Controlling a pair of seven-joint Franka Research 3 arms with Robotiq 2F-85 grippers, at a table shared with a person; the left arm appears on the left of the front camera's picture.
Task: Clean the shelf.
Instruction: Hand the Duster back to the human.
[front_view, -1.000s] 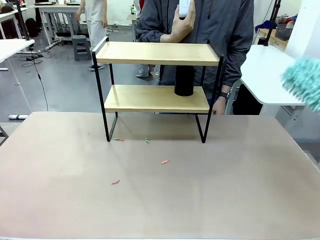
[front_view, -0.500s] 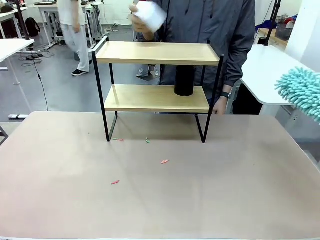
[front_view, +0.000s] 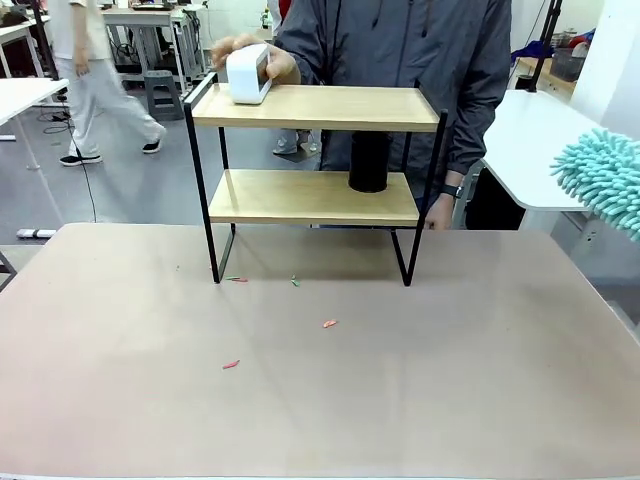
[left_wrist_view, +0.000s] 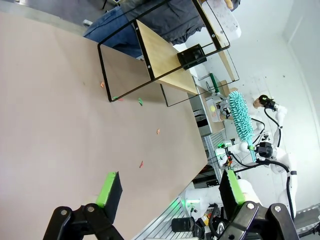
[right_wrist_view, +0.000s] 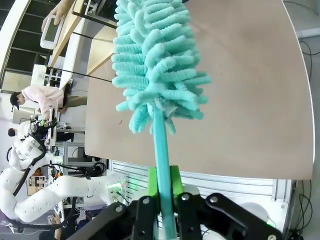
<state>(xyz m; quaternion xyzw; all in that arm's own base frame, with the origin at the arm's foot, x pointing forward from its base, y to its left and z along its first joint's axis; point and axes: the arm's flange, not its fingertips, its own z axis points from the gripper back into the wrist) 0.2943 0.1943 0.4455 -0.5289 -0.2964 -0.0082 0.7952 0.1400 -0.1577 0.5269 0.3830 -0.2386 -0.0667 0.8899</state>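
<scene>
The left end effector (left_wrist_view: 169, 181) hangs over the near part of the bench (front_view: 320, 430), jaws spread wide, nothing between its green pads. The right end effector (right_wrist_view: 164, 184) is clamped on the thin teal handle of a fluffy teal duster (right_wrist_view: 156, 65). In the front view the duster's head sticks out past the bench's right edge, well apart from the shelf.

The near half of the bench is open tan surface. Farther in lie small scraps: a red scrap (front_view: 231, 365) left of middle, a second red scrap (front_view: 328, 324) nearer the centre, and a green scrap (front_view: 295, 282) just before the shelf's front legs.

The shelf (front_view: 315, 197) stands at the far middle of the bench, close to its far edge. It has two light wooden boards in a thin black metal frame on looped legs, open at the front, with a wide gap between the boards. Free bench lies to either side of it.

On the lower board, toward the right, a black cylinder (front_view: 368, 160) stands upright and reaches about to the underside of the upper board. On the upper board's left end sits a white boxy device (front_view: 247, 75), with a person's hand (front_view: 278, 63) on it. The person, in a dark grey jacket, stands right behind the shelf. Their other hand (front_view: 437, 212) hangs low beside the right rear leg.

A white table (front_view: 530, 140) stands beyond the bench's far right corner.
</scene>
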